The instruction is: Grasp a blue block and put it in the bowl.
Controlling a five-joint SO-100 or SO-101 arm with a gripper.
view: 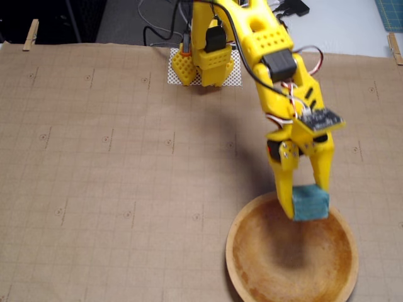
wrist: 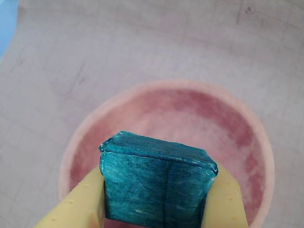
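Note:
My yellow gripper [view: 310, 202] is shut on the teal-blue block [view: 310, 204] and holds it in the air over the far rim of the wooden bowl [view: 238, 234]. In the wrist view the block [wrist: 156, 185] fills the lower middle, pinched between the two yellow fingers [wrist: 80, 202], with the round bowl [wrist: 76, 142] directly beneath it. The bowl looks empty inside. It sits at the lower right of the fixed view on the brown gridded mat.
The arm's base [view: 204, 60] stands at the far edge of the mat on a white mesh pad. Cables run behind it. A wooden clip [view: 30, 34] pins the mat at the far left. A light blue thing [wrist: 5, 23] shows at the wrist view's top left corner.

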